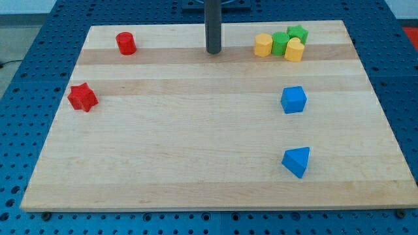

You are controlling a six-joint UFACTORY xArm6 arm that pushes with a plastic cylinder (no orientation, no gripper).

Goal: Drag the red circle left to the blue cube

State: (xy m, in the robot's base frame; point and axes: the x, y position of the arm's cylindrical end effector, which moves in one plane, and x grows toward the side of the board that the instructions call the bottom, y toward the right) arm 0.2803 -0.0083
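1. The small red cylinder-shaped block – the red circle point(126, 43) of the task – stood in the upper left of the frame, near the top edge of the pale wooden board point(196, 156). Nothing touched it.

2. The blue cube point(294, 100) was in the right half of the frame, a little above the middle, well apart from the red circle. It lay to the view's right of the circle and lower, so I judged that "left" in the task is not the view's left.

3. My tip point(213, 51), the lower end of the dark rod, rested on the board at the upper centre, between the red circle and a cluster of blocks. It touched no block. The arm had no fingers, so there was nothing clenched or released – the rod simply stood free.

4. Other blocks: a red star point(82, 97) at the left edge, a blue triangular block point(297, 161) in the lower right, and at the upper right a tight group of two yellow blocks point(263, 45) point(294, 49) and two green blocks point(279, 43) point(298, 33).

5. My judgement of the step: the approach was not yet done, and the push was not begun.

6. The next move called for the tip to go around the red circle to its far side, at the view's upper left, and then to push it down and to the right toward the blue cube, keeping clear of the yellow and green group.
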